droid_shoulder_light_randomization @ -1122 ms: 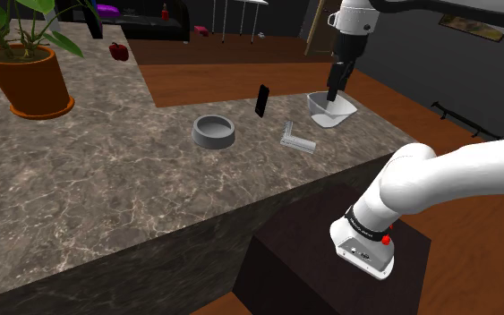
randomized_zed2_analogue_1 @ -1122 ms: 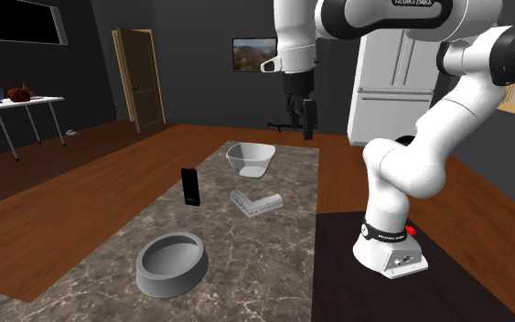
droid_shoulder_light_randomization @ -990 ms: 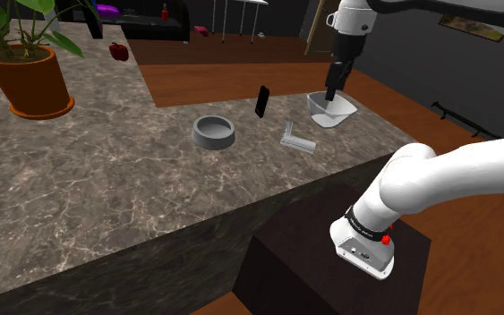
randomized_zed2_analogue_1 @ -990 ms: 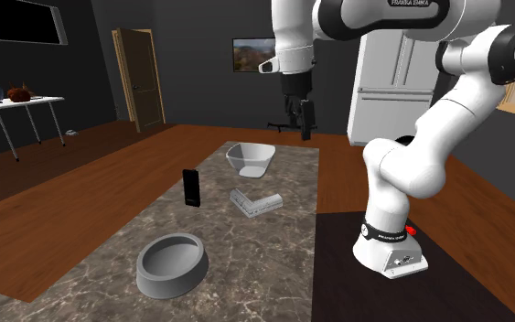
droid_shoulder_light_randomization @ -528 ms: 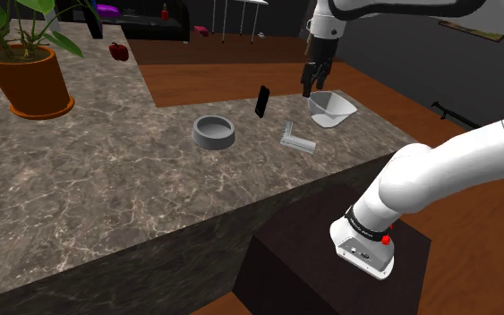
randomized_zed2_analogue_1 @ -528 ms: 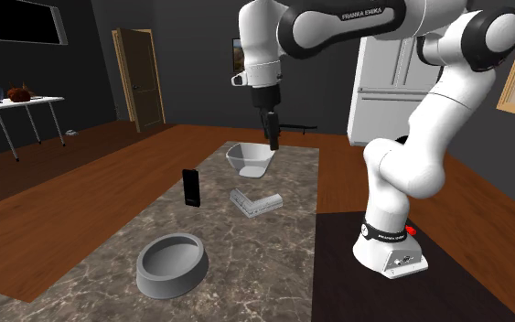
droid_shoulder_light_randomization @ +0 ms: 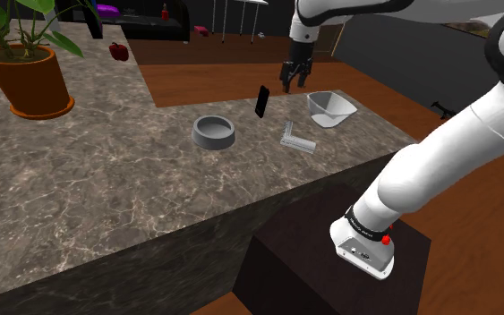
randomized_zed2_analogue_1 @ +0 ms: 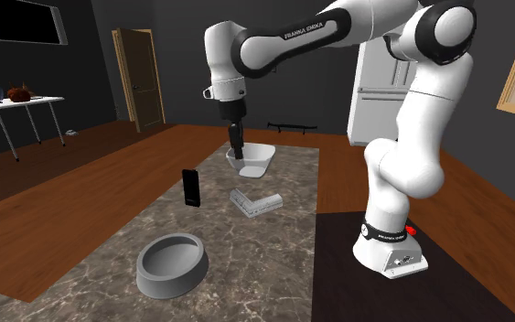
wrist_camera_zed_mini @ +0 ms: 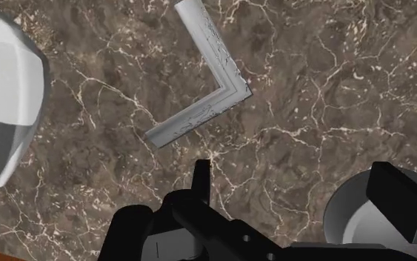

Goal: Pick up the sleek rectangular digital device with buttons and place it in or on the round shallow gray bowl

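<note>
A white robot arm reaches out over a brown marble-patterned table (droid_shoulder_light_randomization: 106, 197) in a dim room with a wood floor. Its black pincer (droid_shoulder_light_randomization: 294, 82) hangs in the air above the far part of the table, pointing down. From where I stand I cannot tell whether the pincer is apart or together, but it holds nothing.

The thing to be picked up, a slim black device (droid_shoulder_light_randomization: 262, 101), stands upright on its edge on the table near the far rim. In the shoulder view the pincer is just to the right of it and higher, not touching it. A white bowl (droid_shoulder_light_randomization: 331, 108) with angled sides sits beyond the pincer on that same side. An L-shaped grey piece (droid_shoulder_light_randomization: 297, 139) lies flat on the table, nearer the arm's stand than the device. Looking down along the pincer, this L-shaped piece and bare marble lie directly beneath.

The round grey bowl (droid_shoulder_light_randomization: 214, 132), shallow and empty, rests on the table to the shoulder view's left of the device, near it but apart. A potted plant (droid_shoulder_light_randomization: 28, 67) stands well away at the other end.

By my judgement the task is at its very start. The device is not yet gripped and the bowl holds nothing. The approach to the device, the grip, the lift, the carry to the grey bowl and the release are all left to do.
</note>
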Robot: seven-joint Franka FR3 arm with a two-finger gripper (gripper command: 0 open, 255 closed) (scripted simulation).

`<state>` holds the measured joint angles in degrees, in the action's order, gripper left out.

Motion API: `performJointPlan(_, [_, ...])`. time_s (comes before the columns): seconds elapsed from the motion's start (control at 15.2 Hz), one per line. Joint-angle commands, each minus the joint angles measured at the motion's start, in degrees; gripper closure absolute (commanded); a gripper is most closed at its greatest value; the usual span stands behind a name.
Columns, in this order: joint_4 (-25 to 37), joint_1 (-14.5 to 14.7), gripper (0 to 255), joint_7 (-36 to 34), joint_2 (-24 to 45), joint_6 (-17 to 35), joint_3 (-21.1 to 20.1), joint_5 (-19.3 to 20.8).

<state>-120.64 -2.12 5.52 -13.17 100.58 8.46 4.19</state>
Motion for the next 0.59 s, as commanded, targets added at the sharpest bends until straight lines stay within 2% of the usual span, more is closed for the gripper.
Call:
performJointPlan(0.0, [2.95,-0.23,0,-0.38,4.55,1.81,0.53,-0.81])
performJointPlan(0.53, [17.65,-2.48,0,0.03,21.86,4.92,2.89,-4.92])
